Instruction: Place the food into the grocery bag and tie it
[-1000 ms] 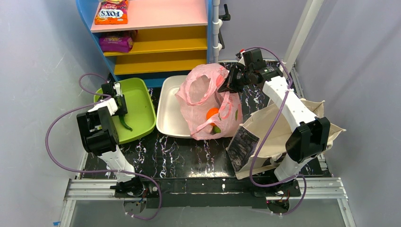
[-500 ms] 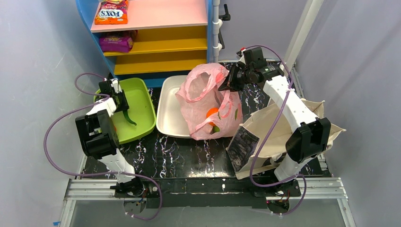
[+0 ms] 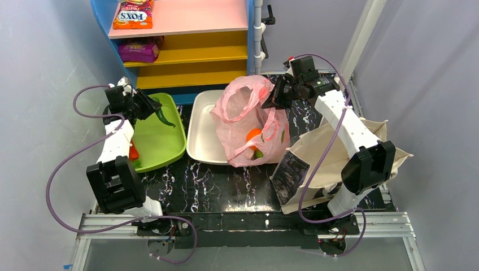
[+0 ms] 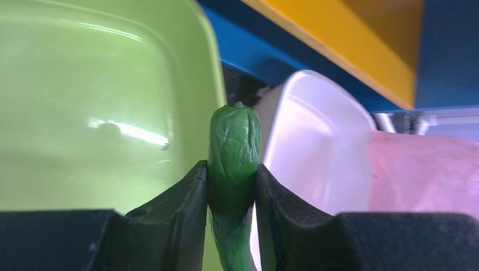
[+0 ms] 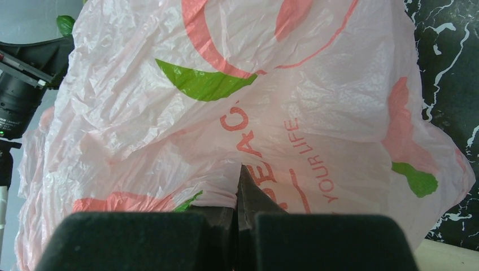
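Observation:
My left gripper (image 3: 151,107) is shut on a green pepper (image 3: 164,118), one piece of the food, and holds it in the air over the far end of the green tray (image 3: 169,148). In the left wrist view the pepper (image 4: 234,144) stands pinched between both jaws of the gripper (image 4: 233,186). A red piece (image 3: 134,152) lies in the green tray by the left arm. The pink grocery bag (image 3: 240,96) stands open with an orange fruit (image 3: 253,135) showing through it. My right gripper (image 3: 272,97) is shut on the bag's far right rim (image 5: 226,189).
A white tray (image 3: 200,138) lies between the green tray and the bag. A beige canvas tote (image 3: 325,155) lies at the right, under the right arm. A coloured shelf unit (image 3: 186,42) with snack packets (image 3: 134,14) stands at the back.
My left arm has lifted the green pepper out of the green tray and carried it up and toward the far end. The right arm and the bag have not moved.

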Robot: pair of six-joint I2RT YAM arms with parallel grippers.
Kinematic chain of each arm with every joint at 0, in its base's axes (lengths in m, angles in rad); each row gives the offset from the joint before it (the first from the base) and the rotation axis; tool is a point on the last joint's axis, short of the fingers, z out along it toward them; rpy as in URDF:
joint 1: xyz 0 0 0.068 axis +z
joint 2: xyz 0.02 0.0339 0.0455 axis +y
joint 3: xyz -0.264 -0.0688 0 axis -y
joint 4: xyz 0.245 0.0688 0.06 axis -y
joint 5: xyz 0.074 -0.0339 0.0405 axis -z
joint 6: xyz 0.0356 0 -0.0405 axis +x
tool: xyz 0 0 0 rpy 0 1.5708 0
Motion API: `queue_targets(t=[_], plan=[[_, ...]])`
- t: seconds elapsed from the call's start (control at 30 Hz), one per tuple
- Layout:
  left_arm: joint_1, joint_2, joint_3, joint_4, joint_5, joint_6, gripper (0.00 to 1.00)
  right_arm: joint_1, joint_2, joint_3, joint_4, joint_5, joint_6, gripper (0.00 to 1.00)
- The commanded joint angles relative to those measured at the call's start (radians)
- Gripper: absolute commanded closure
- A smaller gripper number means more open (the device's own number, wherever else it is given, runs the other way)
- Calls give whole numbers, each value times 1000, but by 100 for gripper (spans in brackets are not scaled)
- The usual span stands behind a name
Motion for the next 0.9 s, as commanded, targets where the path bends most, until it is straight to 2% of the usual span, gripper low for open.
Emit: queue_targets(t=[0.0,0.13,0.33,0.4,0.53,0.63,0.73,0.8,0.87], plan=[[-43,-101,-7,56,142,-160,100,4,-29,34,1,8,2,99],[-93,-161,22,60,233,-152,100,5,-30,18,4,18,-4,99],[-229,-313,26,48,287,-38,100,4,-25,36,5,15,-10,99],[-288,-413,38,70,404,-22,100,4,-22,52,-3,12,-14,99],[-434,-474,76,69,462,1,100,4,-13,59,-4,1,-12,99],[-558,-470,109,69,504,52,100,3,-25,47,-4,10,-8,99],[-677,-426,119,103,480,83,100,3,-33,35,2,14,-5,99],[-797,-330,189,114,499,131,100,3,-31,36,-1,14,-4,99],[-828,-273,220,114,525,145,100,4,-35,39,-6,20,-6,99]])
